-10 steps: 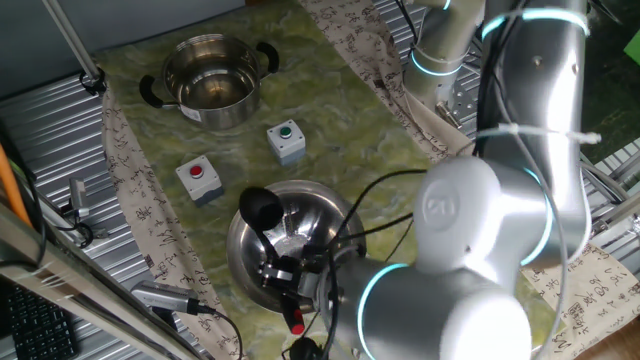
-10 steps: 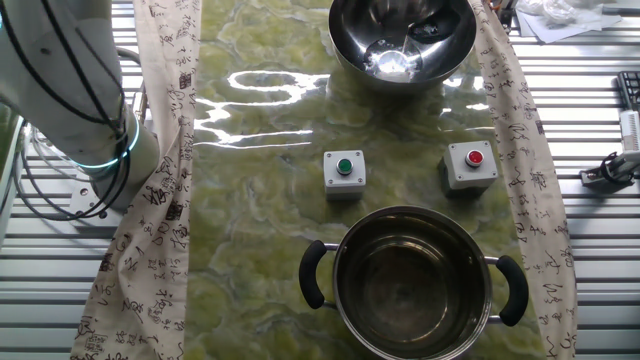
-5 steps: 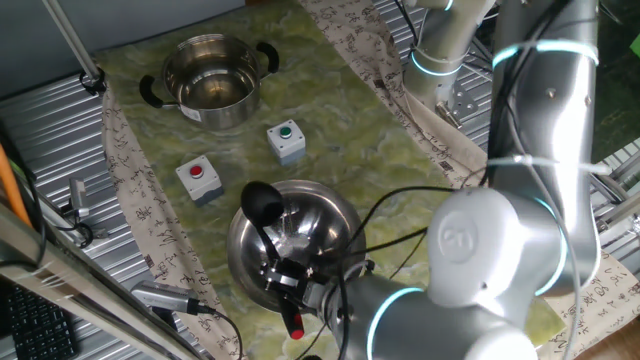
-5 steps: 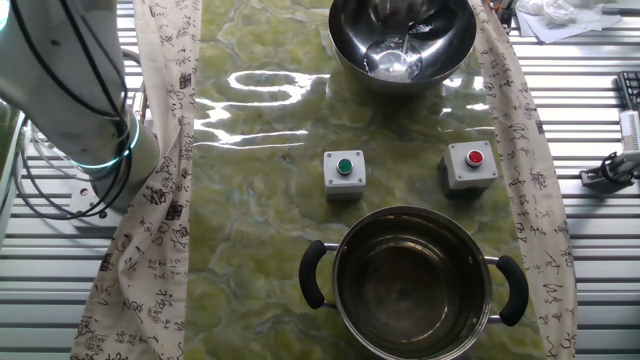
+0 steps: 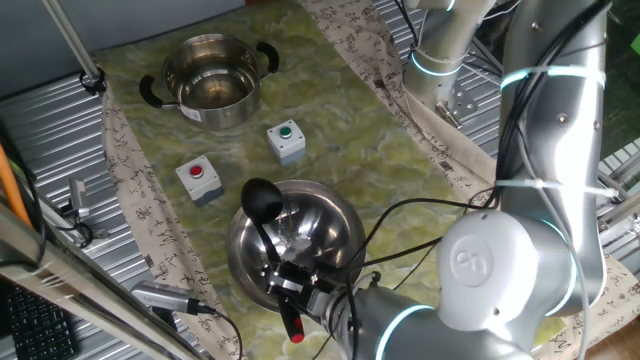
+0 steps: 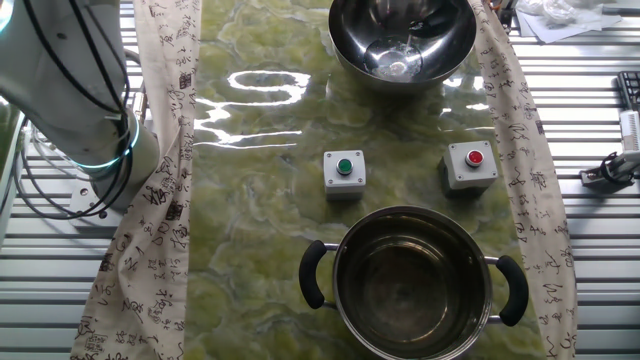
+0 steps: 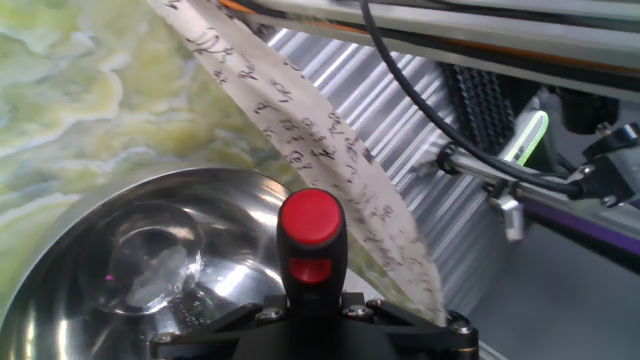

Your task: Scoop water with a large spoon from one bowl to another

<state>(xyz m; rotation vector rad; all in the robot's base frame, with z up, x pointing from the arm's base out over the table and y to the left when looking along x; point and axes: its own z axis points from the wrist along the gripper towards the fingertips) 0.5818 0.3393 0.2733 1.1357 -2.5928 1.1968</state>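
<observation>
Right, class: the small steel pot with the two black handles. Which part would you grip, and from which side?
Grip one black loop handle, coming down from above and closing across the loop. The pot stands upright and open, and its round wall looks too wide to span, while both handles jut out free at opposite sides of the rim.

between mixing bowl [image 5: 295, 245] and pot [image 5: 208, 80]: open green mat [image 6: 260, 180], narrowed by red-button box [image 5: 199, 178] and green-button box [image 5: 286, 140], gap between them. bowl's outer side: camera bar [image 7: 450, 30], cables [image 7: 520, 185] close by.
</observation>
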